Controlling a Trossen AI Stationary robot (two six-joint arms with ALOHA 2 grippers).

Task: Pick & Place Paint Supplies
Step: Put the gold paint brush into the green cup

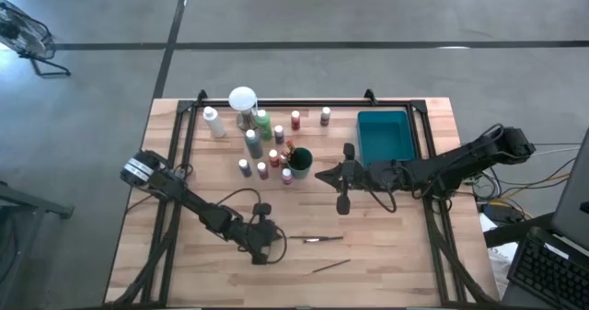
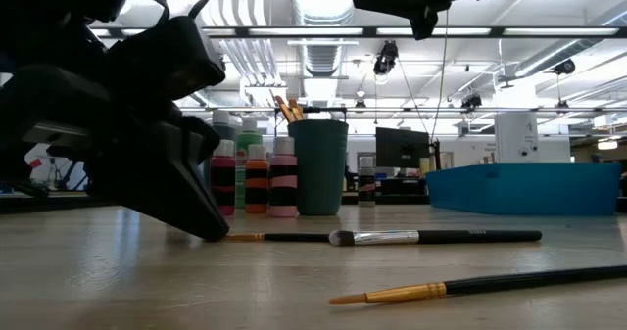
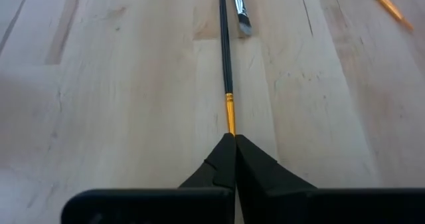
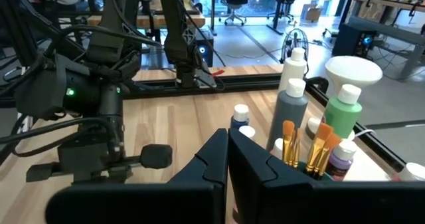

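Observation:
My left gripper is low at the table's near middle, shut on the end of a thin dark brush that lies on the wood. A silver-ferruled brush lies just beyond it. A gold-ferruled brush lies nearer the front edge. My right gripper is shut and empty, up beside a dark green cup holding several brushes. Several white-capped paint bottles stand left of the cup. My left gripper pinches the brush's tip end, just past the gold ferrule, between its two shut fingertips. The fingers slant down from the table's left and lie along the brush. The brush lies flat on the table, its handle pointing toward the right edge.
A teal tray stands at the back right. A round white-topped object and a white bottle stand at the back. A black frame rail runs along the far edge. Bare wood lies at the near right.

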